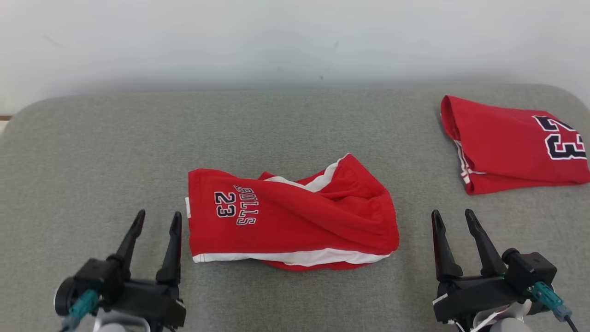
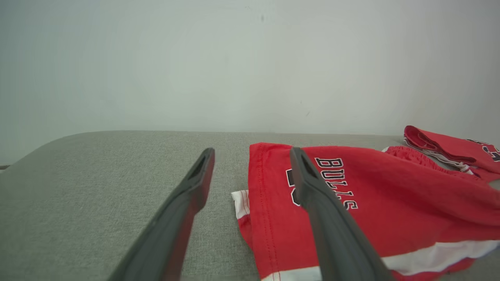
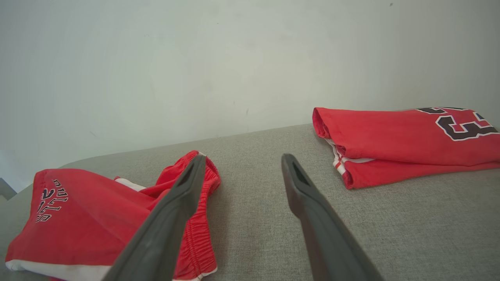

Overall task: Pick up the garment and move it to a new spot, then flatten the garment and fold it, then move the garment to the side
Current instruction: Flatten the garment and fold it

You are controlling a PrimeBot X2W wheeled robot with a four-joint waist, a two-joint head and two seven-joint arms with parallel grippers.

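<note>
Where shorts (image 1: pixel 290 221) bunch, right wrist reveals elastic waistband (image 3: pixel 197 242).

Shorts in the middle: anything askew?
Yes. The shorts are rumpled, not flat: the right end is bunched and a layer twists over at the top, showing white trim. The folded jersey far right looks neat.

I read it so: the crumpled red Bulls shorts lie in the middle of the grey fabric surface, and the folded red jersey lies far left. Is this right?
Not quite: the head view shows the folded red jersey far right. The crumpled red Bulls shorts do lie in the middle of the grey fabric surface.
</note>
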